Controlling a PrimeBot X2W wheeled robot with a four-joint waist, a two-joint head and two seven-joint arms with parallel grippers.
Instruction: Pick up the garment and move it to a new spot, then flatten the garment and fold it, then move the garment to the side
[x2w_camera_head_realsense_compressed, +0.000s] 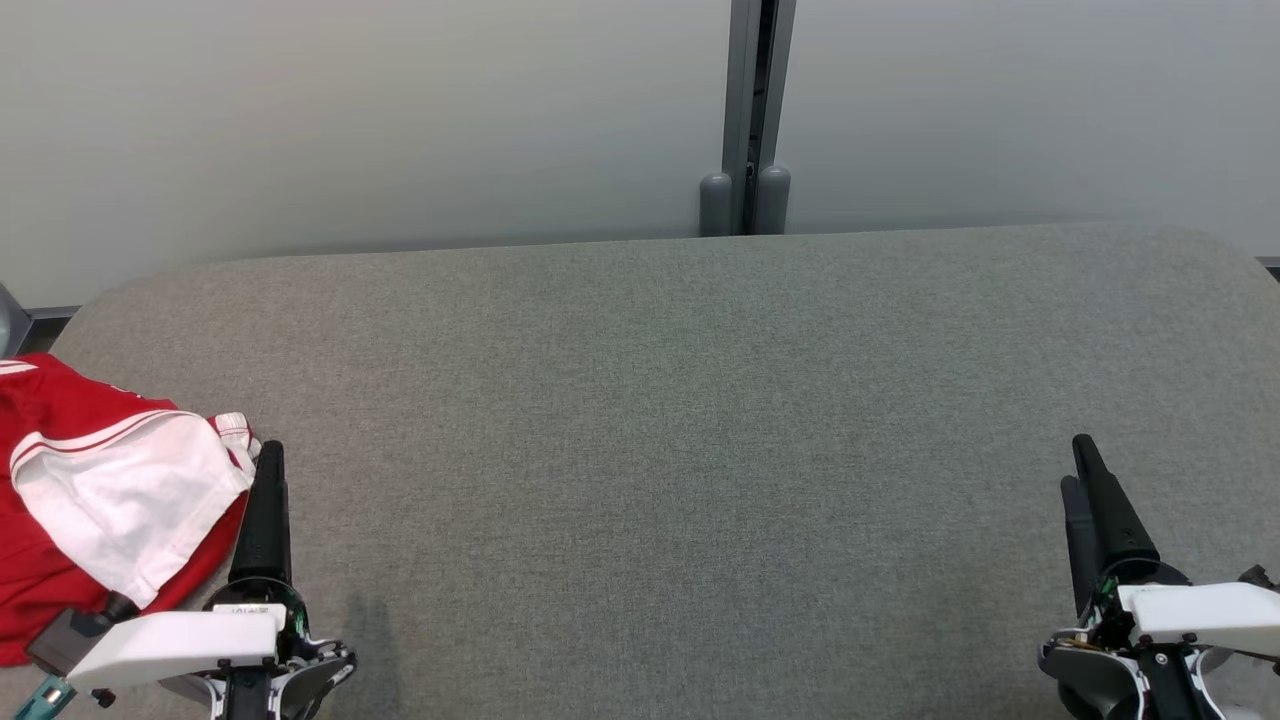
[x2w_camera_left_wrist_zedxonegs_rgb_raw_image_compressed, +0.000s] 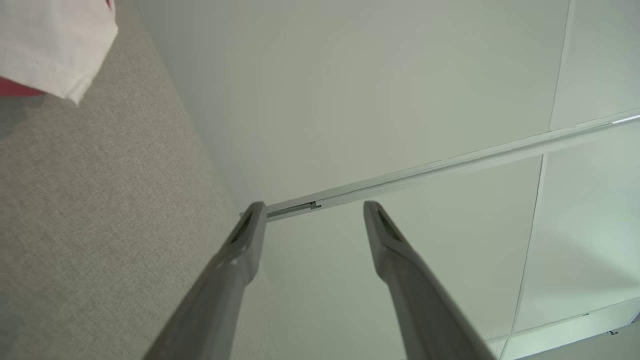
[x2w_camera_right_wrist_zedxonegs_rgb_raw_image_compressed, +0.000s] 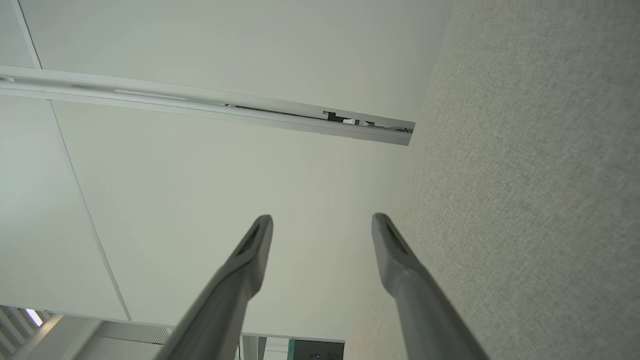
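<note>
Your left fingers (x2w_camera_left_wrist_zedxonegs_rgb_raw_image_compressed: 245, 240) stand parted with nothing between them, and your right fingers (x2w_camera_right_wrist_zedxonegs_rgb_raw_image_compressed: 252, 250) are spread and empty too. In the head view the garment (x2w_camera_head_realsense_compressed: 90, 500), a rumpled red and white heap, lies at about 9 o'clock from the left fingers, with its white sleeve just beside their tips. It runs off that view's left edge, so you cannot judge its long axis. The right fingers sit well apart from it, across the grey surface (x2w_camera_head_realsense_compressed: 650, 420) toward 3 o'clock. Your left arm is clearly nearer, so the pickup looks like its job. At 12 o'clock, beyond the surface, stands a pale wall (x2w_camera_head_realsense_compressed: 400, 120).
</note>
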